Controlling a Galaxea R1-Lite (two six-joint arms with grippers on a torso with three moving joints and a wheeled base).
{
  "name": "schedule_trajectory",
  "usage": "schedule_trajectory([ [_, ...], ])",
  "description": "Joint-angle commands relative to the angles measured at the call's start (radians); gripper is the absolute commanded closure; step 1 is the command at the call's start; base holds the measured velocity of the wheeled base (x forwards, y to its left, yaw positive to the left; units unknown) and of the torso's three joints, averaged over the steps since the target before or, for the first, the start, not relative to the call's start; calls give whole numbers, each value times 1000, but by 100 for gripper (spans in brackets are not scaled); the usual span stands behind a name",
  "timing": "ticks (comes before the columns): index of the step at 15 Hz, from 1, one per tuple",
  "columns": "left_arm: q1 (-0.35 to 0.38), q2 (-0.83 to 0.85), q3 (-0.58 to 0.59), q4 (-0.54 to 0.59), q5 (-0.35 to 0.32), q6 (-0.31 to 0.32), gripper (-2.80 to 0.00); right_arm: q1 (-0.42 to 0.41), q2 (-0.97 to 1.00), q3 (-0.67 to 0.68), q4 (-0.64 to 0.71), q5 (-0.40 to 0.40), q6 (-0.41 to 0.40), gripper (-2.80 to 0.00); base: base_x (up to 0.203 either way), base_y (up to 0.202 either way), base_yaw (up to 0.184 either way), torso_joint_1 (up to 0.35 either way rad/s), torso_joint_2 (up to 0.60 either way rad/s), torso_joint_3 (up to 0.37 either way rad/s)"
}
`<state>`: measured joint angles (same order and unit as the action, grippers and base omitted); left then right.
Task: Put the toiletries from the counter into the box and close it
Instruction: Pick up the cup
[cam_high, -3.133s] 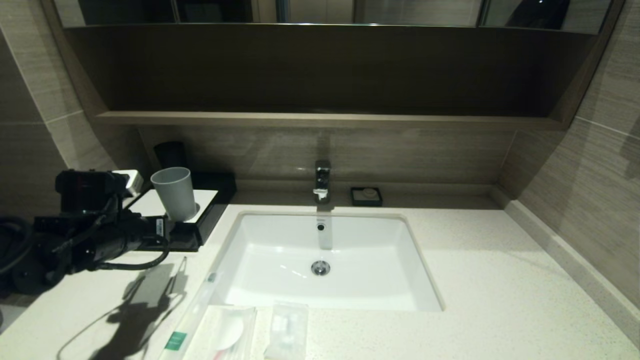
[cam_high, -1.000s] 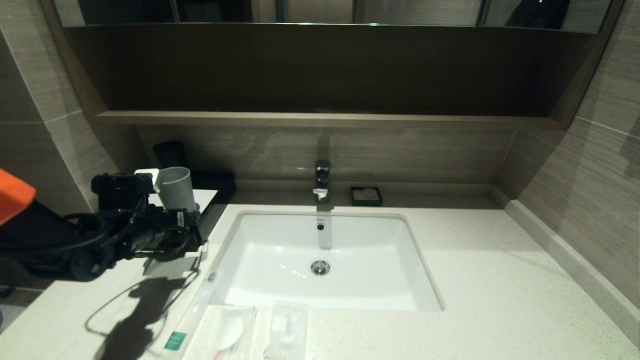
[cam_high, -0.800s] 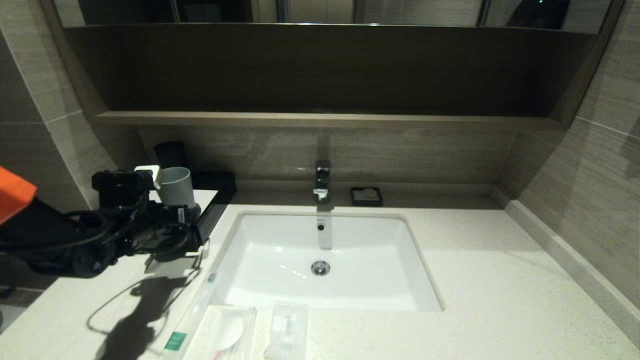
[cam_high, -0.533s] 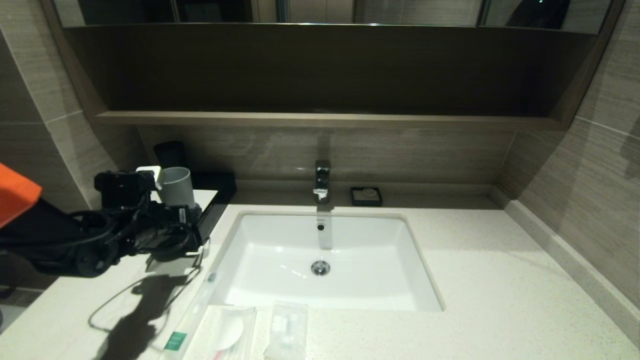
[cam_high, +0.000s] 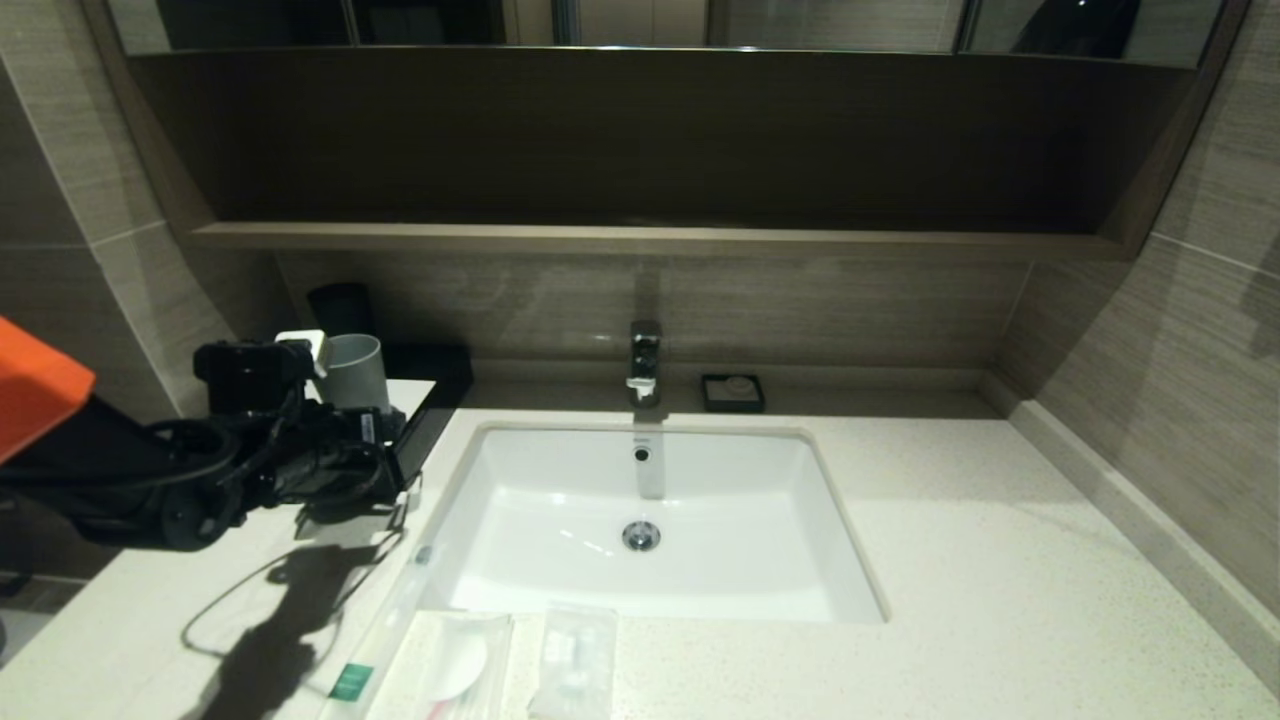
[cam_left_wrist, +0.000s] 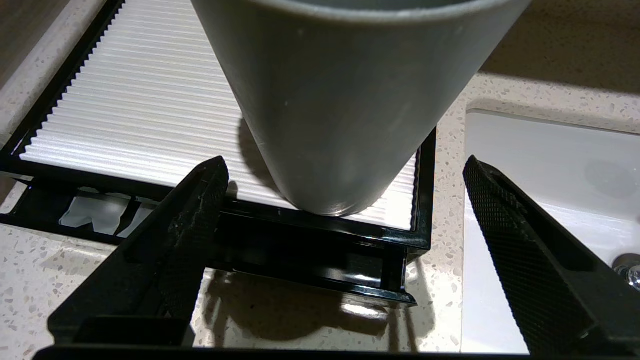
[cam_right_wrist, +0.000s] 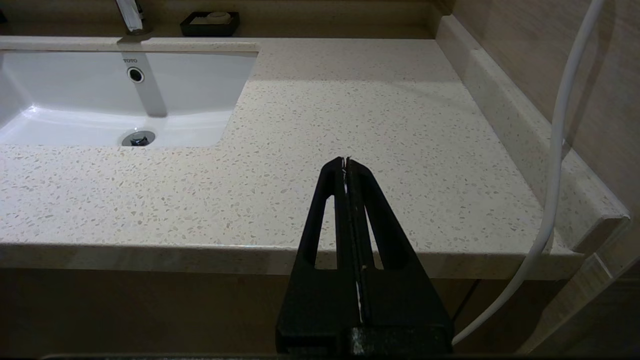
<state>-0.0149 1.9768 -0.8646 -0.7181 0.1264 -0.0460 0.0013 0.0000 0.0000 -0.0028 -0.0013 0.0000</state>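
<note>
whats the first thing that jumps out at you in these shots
The left gripper, jaws wide open, sits right at the grey cup, which stands on the white ribbed top of the black box left of the sink. Three clear-wrapped toiletries lie on the counter at the sink's near edge. The right gripper is shut, parked off the counter's front edge.

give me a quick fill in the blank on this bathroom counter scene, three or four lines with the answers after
1. The grey cup stands on the ribbed white top of the black ____.
2. The left gripper, level with the cup's base, has its jaws ____.
3. The right gripper, over the counter's front edge, is ____.
4. The packet with the green label lies on the counter to the ____ of the sink in the head view.

Missing words: box; open; shut; left
</note>
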Motion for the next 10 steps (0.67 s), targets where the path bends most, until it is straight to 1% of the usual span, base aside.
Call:
schedule_trajectory([
  [1, 0, 7, -2, -4, 1, -10, -280, 0, -2, 2, 0, 0, 0, 0, 0, 0, 0, 0, 0, 0],
  [7, 0, 30, -16, -8, -1, -17, -280, 0, -3, 2, 0, 0, 0, 0, 0, 0, 0, 0, 0, 0],
  [10, 0, 40, -28, -12, -1, -34, -280, 0, -3, 2, 0, 0, -1, 0, 0, 0, 0, 0, 0, 0],
])
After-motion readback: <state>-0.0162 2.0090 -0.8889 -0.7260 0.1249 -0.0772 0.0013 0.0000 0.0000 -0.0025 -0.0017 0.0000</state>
